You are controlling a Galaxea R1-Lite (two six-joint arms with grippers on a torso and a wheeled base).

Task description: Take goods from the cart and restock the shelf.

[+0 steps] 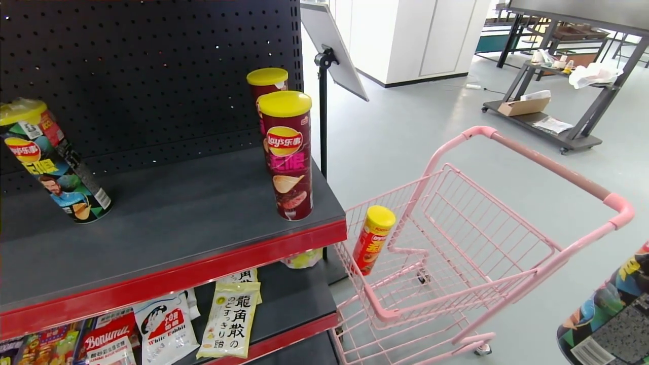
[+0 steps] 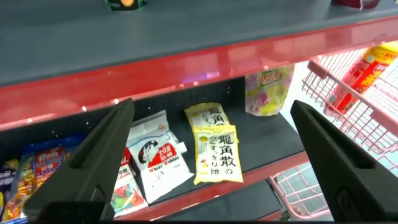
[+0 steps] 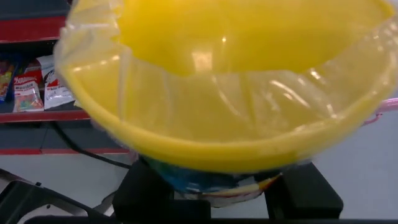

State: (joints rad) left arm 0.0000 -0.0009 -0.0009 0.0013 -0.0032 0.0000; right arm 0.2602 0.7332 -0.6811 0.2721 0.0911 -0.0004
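Note:
My right gripper [image 3: 224,190] is shut on a colourful chip can [image 3: 230,81], whose yellow plastic-wrapped lid looms close in the right wrist view. The same can [image 1: 608,319] sits low at the right edge of the head view, beside the pink cart [image 1: 507,284]. A red-and-yellow can [image 1: 372,238] leans in the cart's front corner. On the top shelf board [image 1: 167,228] stand two maroon cans [image 1: 286,157] at the right end and a matching colourful can [image 1: 50,162] at the left. My left gripper [image 2: 211,102] is open, facing the lower shelf.
Snack bags [image 2: 214,152] lie on the lower shelf [image 1: 299,299] under the red front edge [image 1: 203,276]. A sign stand [image 1: 324,101] rises between shelf and cart. A black trolley [image 1: 552,116] with boxes stands far back right on the grey floor.

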